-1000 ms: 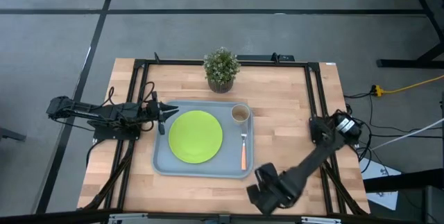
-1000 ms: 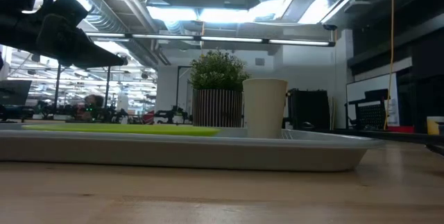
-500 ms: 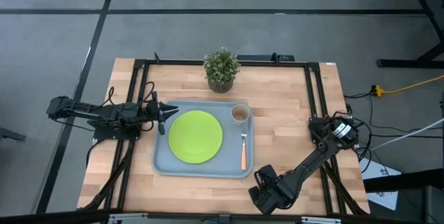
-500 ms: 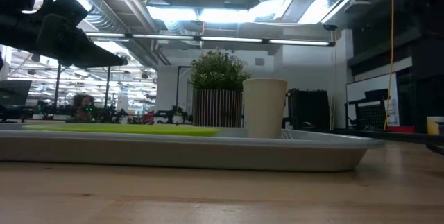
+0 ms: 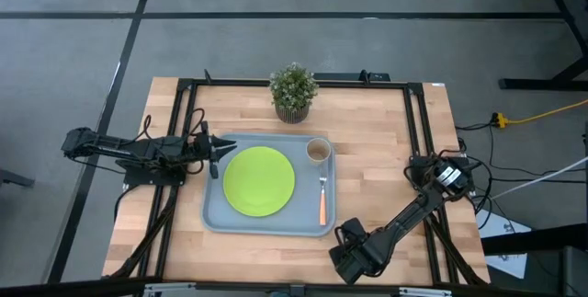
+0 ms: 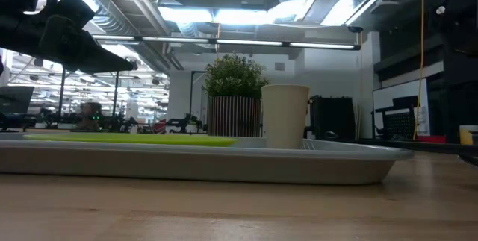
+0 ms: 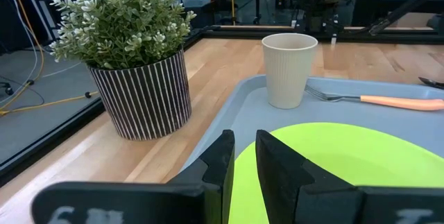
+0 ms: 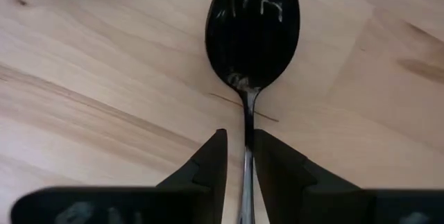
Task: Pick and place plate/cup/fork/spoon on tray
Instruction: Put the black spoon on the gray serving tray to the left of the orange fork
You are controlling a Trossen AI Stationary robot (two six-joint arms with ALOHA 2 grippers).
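Note:
The grey-blue tray (image 5: pixel 216 214) lies mid-table and holds the lime-green plate (image 5: pixel 259 180), the beige cup (image 5: pixel 318 152) at its far right corner and the orange-handled fork (image 5: pixel 322 200) along its right side. The dark spoon (image 8: pixel 253 30) lies on the bare wood near the table's front edge, right of the tray; my right gripper (image 5: pixel 347 258) hides it in the high view. My right gripper (image 8: pixel 239 161) points down, shut on the spoon's handle. My left gripper (image 5: pixel 220 150) hovers shut and empty over the tray's left rim, and its shut fingertips show in the left wrist view (image 7: pixel 243 158). My right gripper pinches the spoon's thin handle (image 8: pixel 245 123) between its two fingers, just behind the bowl. The fingers come from above, pointing down, one on each side of the handle. The spoon's bowl (image 8: pixel 253 16) lies on the wooden table, hollow side up.
A potted plant in a striped pot (image 5: pixel 293 90) stands at the table's far edge behind the tray. Black frame rails (image 5: pixel 418 131) run along the table's left, right and far sides. Bare wood lies right of the tray.
My right arm has sunk lower over the spoon near the table's front edge, its gripper still pointing down. The left arm and the things on the tray have kept still.

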